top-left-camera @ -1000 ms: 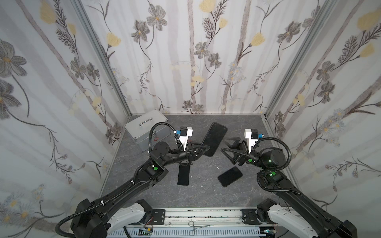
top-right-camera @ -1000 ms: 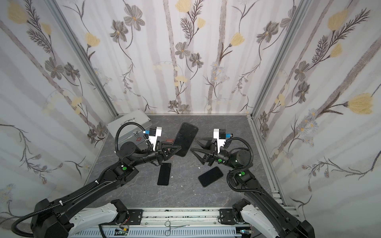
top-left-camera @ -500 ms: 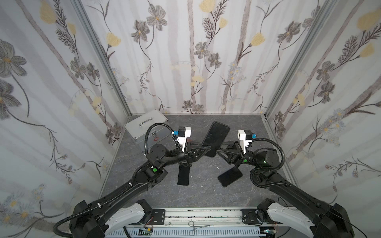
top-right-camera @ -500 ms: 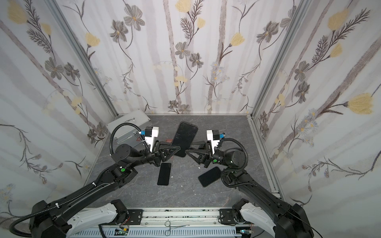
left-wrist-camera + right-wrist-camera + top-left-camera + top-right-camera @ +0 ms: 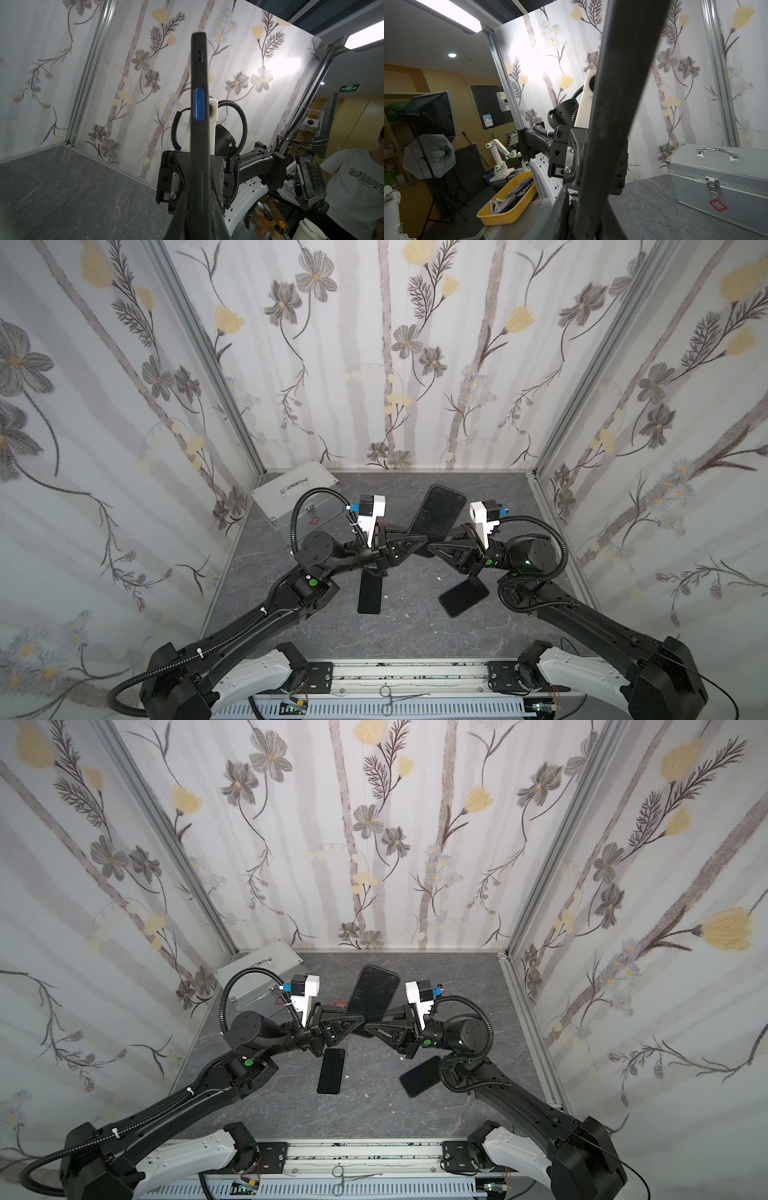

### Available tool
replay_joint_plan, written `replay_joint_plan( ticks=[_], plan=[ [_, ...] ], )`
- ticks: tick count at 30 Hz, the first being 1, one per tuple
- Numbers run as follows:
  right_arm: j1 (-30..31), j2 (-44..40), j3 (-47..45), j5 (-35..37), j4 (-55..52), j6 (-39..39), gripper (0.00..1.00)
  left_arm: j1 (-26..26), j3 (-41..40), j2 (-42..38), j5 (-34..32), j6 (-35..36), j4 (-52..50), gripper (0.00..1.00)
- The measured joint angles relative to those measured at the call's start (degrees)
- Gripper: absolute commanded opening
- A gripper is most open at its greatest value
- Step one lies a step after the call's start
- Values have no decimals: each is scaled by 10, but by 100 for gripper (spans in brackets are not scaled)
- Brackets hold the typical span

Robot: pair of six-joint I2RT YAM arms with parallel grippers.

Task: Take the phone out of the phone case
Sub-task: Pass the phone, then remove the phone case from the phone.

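Observation:
A black phone in its black phone case (image 5: 437, 509) hangs tilted above the middle of the table, screen up, in both top views (image 5: 372, 991). My left gripper (image 5: 420, 537) is shut on its lower edge from the left. From the right, my right gripper (image 5: 433, 546) is closing on the same lower edge, so the two tips almost meet. The left wrist view shows the case's side edge (image 5: 199, 68) with a blue button rising from between the left gripper (image 5: 197, 207) fingers. In the right wrist view the cased phone (image 5: 618, 99) runs edge-on out of the right gripper (image 5: 583, 209).
Two bare black phones lie flat on the grey table, one below the left gripper (image 5: 370, 593) and one below the right gripper (image 5: 463, 598). A silver first-aid box (image 5: 291, 497) stands at the back left corner. Patterned walls close three sides.
The right arm has swung left to the held phone and its jaws are closing from wide open onto the phone's lower edge. The left gripper kept its hold and lifted the phone slightly.

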Motion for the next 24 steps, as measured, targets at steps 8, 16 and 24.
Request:
replay_joint_plan(
  ticks=[8, 16, 24],
  plan=[
    [2, 0, 12, -1, -16, 3, 10, 1, 0, 7, 8, 7, 25, 0],
    [2, -26, 17, 3, -78, -26, 0, 1, 0, 11, 17, 9, 33, 0],
    [2, -48, 31, 4, -150, -65, 0, -1, -2, 11, 17, 6, 35, 40]
  ],
)
